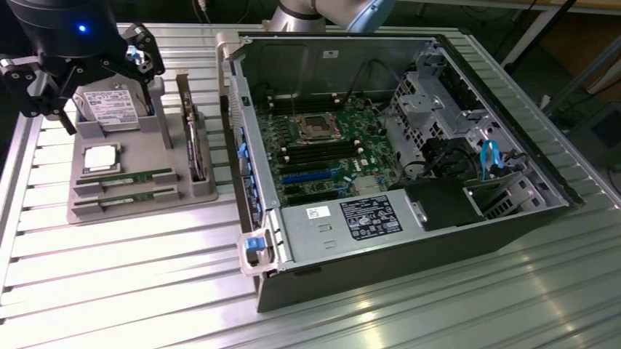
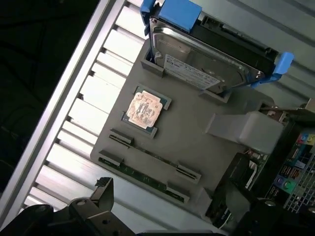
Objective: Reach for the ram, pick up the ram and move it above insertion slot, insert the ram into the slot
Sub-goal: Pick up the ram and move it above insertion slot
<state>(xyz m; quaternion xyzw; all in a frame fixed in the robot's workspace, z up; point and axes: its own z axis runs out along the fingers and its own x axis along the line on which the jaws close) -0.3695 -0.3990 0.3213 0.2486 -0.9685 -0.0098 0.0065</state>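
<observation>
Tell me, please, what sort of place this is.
Probably a robotics laboratory or test bench for computer assembly. An open black metal computer case with a green motherboard lies on a ribbed aluminium table, beside a grey plastic fixture holding a silver hard drive and a square processor chip.

I see the ram (image 1: 134,177), a thin green stick standing on its long edge in a groove of the grey holder (image 1: 179,156), with a twin (image 1: 129,195) in the next groove. The slot (image 1: 316,154) is a long black socket, one of several parallel, on the board inside the open case.
</observation>
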